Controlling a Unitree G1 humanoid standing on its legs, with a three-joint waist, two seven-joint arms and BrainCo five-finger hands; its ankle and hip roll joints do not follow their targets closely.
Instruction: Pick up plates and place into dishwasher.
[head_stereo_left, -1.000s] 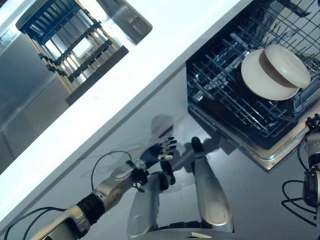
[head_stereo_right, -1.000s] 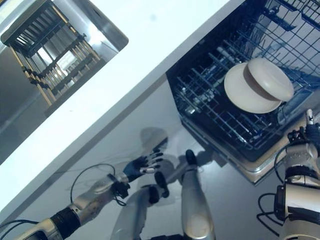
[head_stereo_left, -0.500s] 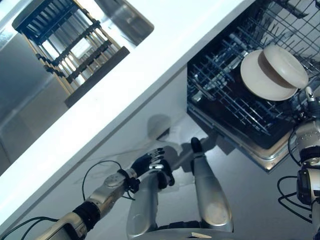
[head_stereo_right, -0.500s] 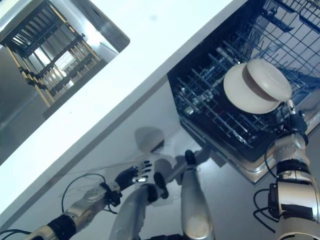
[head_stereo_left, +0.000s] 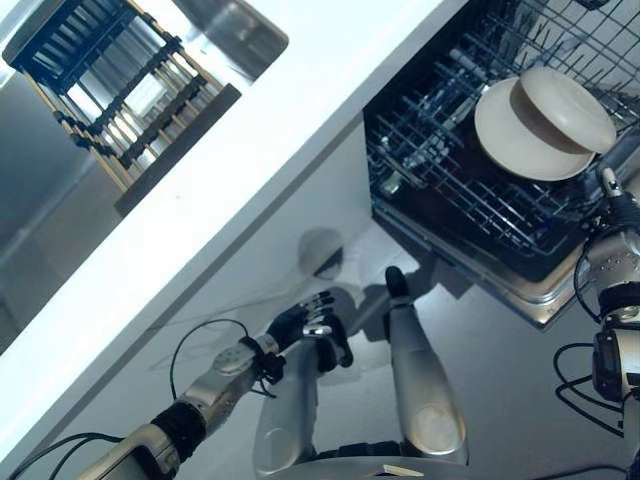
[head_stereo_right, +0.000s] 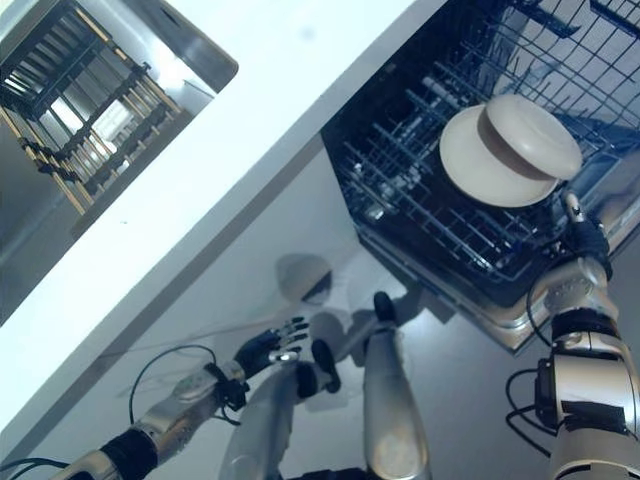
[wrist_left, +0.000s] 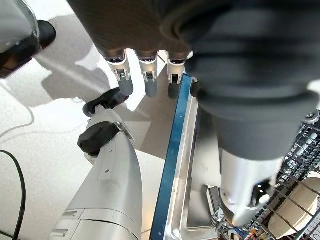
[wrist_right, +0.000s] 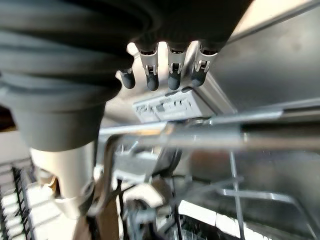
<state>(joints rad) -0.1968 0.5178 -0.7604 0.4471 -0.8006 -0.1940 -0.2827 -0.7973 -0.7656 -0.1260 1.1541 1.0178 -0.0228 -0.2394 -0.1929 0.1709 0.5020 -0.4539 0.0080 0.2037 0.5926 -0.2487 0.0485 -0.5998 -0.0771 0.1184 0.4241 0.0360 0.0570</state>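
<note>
**Right hand moves to the rack; plates already seated**

Left eye view, against a second back: the right hand (head_stereo_left: 612, 200) has moved from the dishwasher door's edge to the rack's (head_stereo_left: 450, 190) near edge just below the two plates (head_stereo_left: 540, 125), fingers relaxed, empty. The left hand (head_stereo_left: 305, 322) has dropped lower, open, empty. Judging by this, the loading looks done or nearly so.

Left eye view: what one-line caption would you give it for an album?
Two cream plates stand in the open dishwasher's wire rack; right hand at the rack's edge, left hand low and open.
</note>
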